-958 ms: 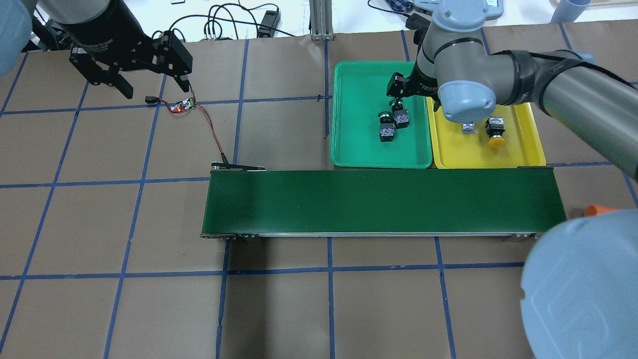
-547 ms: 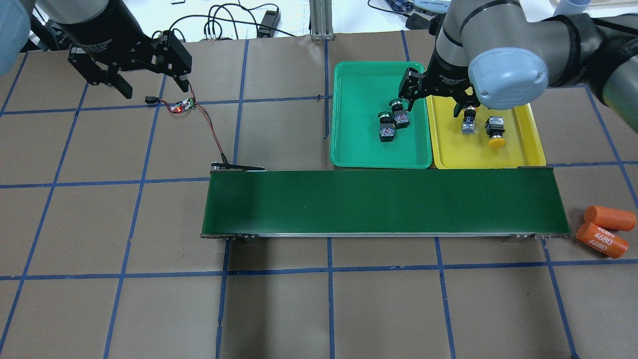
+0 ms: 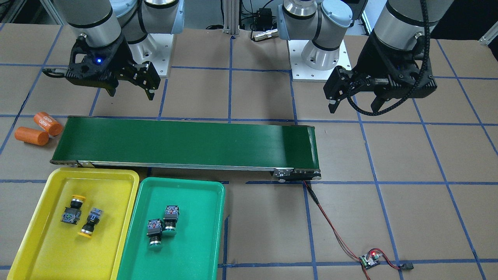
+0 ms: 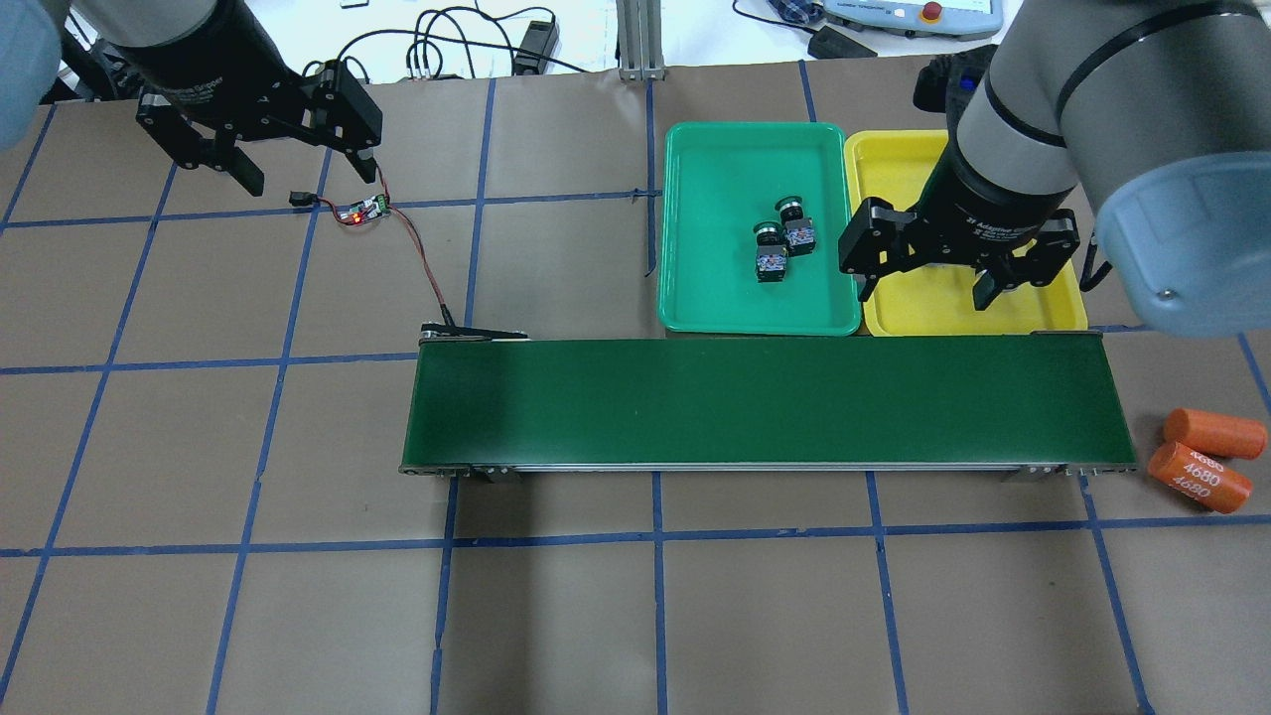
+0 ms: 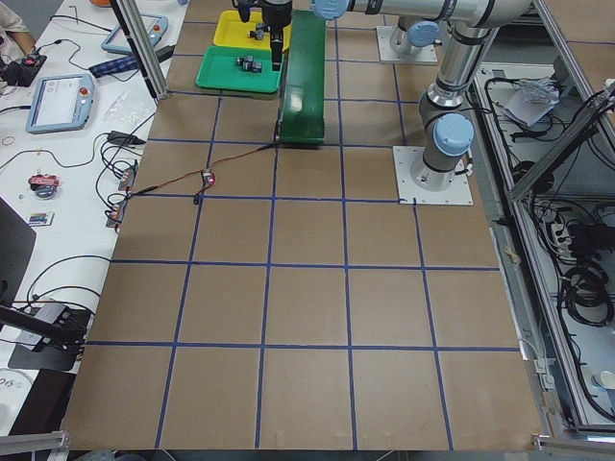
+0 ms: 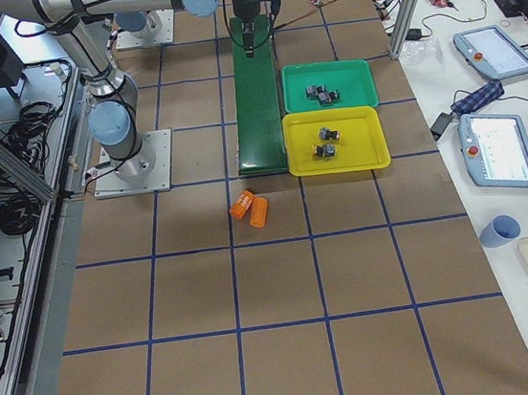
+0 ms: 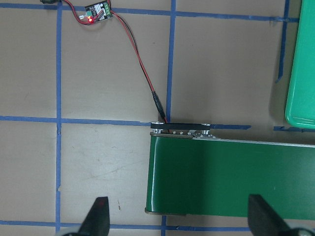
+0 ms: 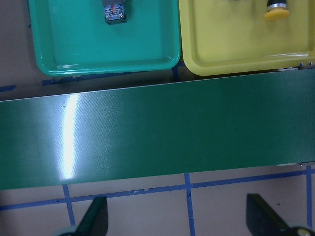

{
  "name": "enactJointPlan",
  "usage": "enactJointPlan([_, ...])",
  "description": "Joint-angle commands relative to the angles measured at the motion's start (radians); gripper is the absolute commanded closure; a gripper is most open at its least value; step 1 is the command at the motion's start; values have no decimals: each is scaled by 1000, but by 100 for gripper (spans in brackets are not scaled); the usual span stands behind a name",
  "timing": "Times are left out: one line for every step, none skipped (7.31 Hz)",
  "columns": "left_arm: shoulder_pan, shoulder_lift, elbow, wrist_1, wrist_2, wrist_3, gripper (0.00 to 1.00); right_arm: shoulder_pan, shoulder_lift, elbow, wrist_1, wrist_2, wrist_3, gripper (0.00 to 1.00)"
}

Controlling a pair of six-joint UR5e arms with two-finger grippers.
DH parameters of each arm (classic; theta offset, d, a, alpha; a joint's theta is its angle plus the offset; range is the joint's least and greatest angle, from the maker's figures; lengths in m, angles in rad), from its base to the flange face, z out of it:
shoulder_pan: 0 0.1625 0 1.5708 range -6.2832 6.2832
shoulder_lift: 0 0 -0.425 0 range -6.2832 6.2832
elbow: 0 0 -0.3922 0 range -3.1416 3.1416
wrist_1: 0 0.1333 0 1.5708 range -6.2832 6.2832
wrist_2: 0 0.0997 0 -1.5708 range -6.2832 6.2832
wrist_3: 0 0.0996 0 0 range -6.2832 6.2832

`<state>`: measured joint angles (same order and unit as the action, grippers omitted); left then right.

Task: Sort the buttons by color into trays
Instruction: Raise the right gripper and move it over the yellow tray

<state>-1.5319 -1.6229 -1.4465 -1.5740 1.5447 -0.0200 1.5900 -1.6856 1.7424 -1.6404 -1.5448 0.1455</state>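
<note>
In the front view, two yellow buttons point(image 3: 72, 210) are lying in the yellow tray point(image 3: 50, 177), two green buttons point(image 3: 155, 230) in the green tray point(image 3: 183, 183). Overhead, the right gripper point(image 4: 923, 296) is hovering over the yellow tray, fingers spread and empty; the left gripper point(image 4: 311, 179) is hanging spread, far away. Both wrist views are showing parted fingertips by the belt point(image 8: 157, 128).

Bright, even overhead light; shadows soft, only a thin dark line under the conveyor belt point(image 8: 157, 132) edges. Right wrist view: vertical white glare streak on the belt, left of its centre. Front view: fainter sheen twd one belt end. Below the belt, right gripper point(image 8: 177, 219) fingertips point(image 8: 93, 219) are out of focus. Side views: detail around the belt is tiny and soft.
</note>
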Motion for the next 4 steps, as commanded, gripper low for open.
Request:
enactJointPlan([1, 0, 0, 0, 0, 0, 0, -22, -11, -14, 25, 2, 0, 0])
enactJointPlan([1, 0, 0, 2, 0, -1, 0, -22, -11, -15, 33, 6, 0, 0])
enactJointPlan([1, 0, 0, 2, 0, 0, 0, -22, -12, -15, 31, 26, 0, 0])
enactJointPlan([1, 0, 0, 2, 0, 0, 0, -19, -12, -15, 30, 37, 0, 0])
